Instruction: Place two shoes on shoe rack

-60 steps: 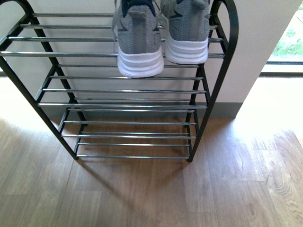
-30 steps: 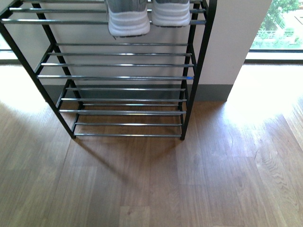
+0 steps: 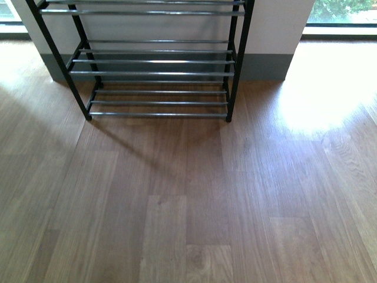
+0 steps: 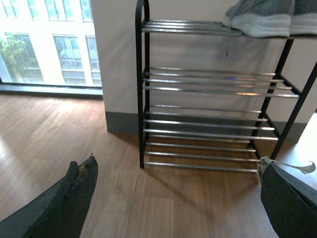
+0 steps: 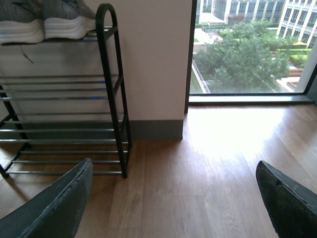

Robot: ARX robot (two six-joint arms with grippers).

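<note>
The left gripper [image 4: 177,171] is hanging with its dark fingers spread wide, gripping nothing. The right gripper [image 5: 173,166] is doing the same, jaws well apart and empty. Neither is showing in the front view.

The two grey sneakers [image 4: 262,20] are sitting side by side on the top tier of the shoe rack [image 3: 159,73], white heels overhanging the front bar, so the placing is looking finished. They are probably light, with soft knit uppers that give under pressure and firmer rubber soles. The heel collar, or a pinch across the sole, is looking like the safest hold.

In the front view the rack is standing at 12 o'clock against a pale wall [image 3: 277,26]. The wood floor [image 3: 188,194] is filling the rest, with sunlight glaring at 2 o'clock. A window [image 5: 247,49] is showing trees.
</note>
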